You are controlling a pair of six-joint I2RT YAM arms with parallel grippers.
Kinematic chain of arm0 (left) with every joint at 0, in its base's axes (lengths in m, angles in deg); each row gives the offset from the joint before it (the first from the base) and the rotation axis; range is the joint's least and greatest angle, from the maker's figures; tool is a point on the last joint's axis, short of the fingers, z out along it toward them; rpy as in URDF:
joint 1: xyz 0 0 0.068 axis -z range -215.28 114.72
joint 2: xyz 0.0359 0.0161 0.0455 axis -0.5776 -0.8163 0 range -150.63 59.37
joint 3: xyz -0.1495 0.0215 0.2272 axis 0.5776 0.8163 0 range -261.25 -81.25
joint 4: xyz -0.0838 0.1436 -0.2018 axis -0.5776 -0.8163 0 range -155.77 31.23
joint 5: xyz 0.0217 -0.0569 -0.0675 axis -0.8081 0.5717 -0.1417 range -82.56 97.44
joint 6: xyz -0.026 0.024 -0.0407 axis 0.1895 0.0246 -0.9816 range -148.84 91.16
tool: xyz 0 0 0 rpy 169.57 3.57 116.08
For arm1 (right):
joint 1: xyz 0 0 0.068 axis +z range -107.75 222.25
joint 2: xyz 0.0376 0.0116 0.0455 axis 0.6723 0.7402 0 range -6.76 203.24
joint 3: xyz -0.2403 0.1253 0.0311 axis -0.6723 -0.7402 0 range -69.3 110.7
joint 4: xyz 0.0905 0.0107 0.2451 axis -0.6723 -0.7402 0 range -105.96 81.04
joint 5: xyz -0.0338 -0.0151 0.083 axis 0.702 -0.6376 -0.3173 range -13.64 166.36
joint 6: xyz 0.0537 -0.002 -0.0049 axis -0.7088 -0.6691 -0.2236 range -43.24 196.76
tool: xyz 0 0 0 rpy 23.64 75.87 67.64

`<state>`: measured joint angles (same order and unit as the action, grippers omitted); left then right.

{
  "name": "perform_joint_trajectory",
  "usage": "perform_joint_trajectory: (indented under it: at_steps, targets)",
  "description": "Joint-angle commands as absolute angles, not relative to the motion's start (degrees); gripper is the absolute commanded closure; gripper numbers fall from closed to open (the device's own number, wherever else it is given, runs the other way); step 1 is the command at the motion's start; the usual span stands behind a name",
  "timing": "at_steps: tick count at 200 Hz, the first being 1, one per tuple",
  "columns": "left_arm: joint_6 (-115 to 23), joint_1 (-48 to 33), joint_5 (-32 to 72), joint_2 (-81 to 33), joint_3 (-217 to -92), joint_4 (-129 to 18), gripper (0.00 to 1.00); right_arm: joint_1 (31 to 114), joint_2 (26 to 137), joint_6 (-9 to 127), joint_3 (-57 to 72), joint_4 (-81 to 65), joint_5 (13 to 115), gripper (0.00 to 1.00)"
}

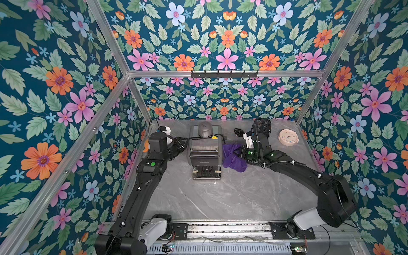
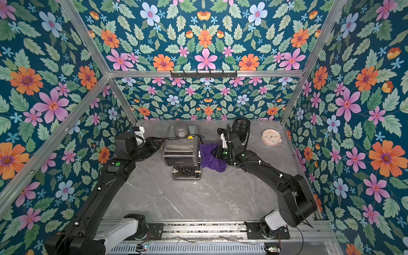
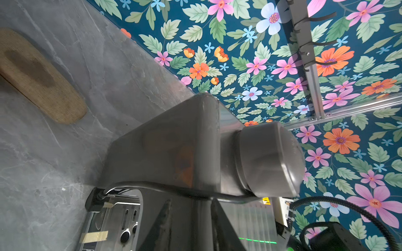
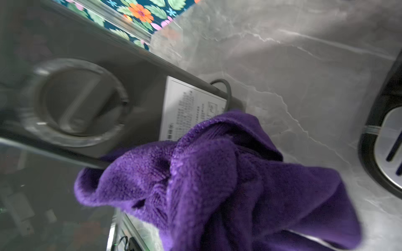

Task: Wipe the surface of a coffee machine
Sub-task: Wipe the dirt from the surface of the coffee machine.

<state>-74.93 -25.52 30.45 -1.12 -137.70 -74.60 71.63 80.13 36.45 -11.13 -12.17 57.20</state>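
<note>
The grey, boxy coffee machine (image 1: 205, 154) (image 2: 182, 154) stands at the middle back of the marble table, with a dome-shaped lid (image 1: 204, 129) on its rear. My left gripper (image 1: 185, 142) (image 3: 192, 201) reaches in from the left; its fingers (image 3: 167, 217) clasp the machine's upper left edge, just below the black power cable (image 3: 152, 187). My right gripper (image 1: 239, 152) is shut on a bunched purple cloth (image 1: 234, 157) (image 4: 228, 184). The cloth presses against the machine's right side (image 4: 87, 97), beside a white label (image 4: 187, 108). It hides the right fingers in the wrist view.
A round cream clock (image 1: 288, 137) lies at the back right. A black device with buttons (image 1: 262, 128) and a coiled black cable (image 1: 238, 131) sit behind my right wrist. A brown woven mat (image 3: 39, 76) lies on the table left of the machine. A hook rail (image 1: 224, 74) hangs on the back wall.
</note>
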Motion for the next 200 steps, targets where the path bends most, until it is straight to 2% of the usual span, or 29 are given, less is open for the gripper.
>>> perform_joint_trajectory:
  at_steps: [1,69,114,154,200]
  targets:
    - [-74.2,-25.5,31.3,-1.3,-138.0,-75.1,0.68,71.8,81.4,35.6,-10.3,-9.6,54.3,1.00]
    - [-75.2,-25.5,32.4,-2.1,-137.9,-73.9,0.68,72.4,82.3,37.9,-2.2,-11.0,55.2,1.00]
    - [-75.5,-25.5,34.1,-3.1,-136.9,-73.0,0.67,72.5,90.8,36.2,-6.1,-6.7,54.9,1.00]
    - [-76.2,-25.5,35.0,-3.5,-135.5,-71.6,0.67,72.5,98.2,36.1,-4.2,-7.8,52.1,1.00]
    - [-75.8,-25.5,34.9,-3.7,-135.2,-71.2,0.68,72.7,94.7,37.3,-1.8,-11.0,52.9,0.99]
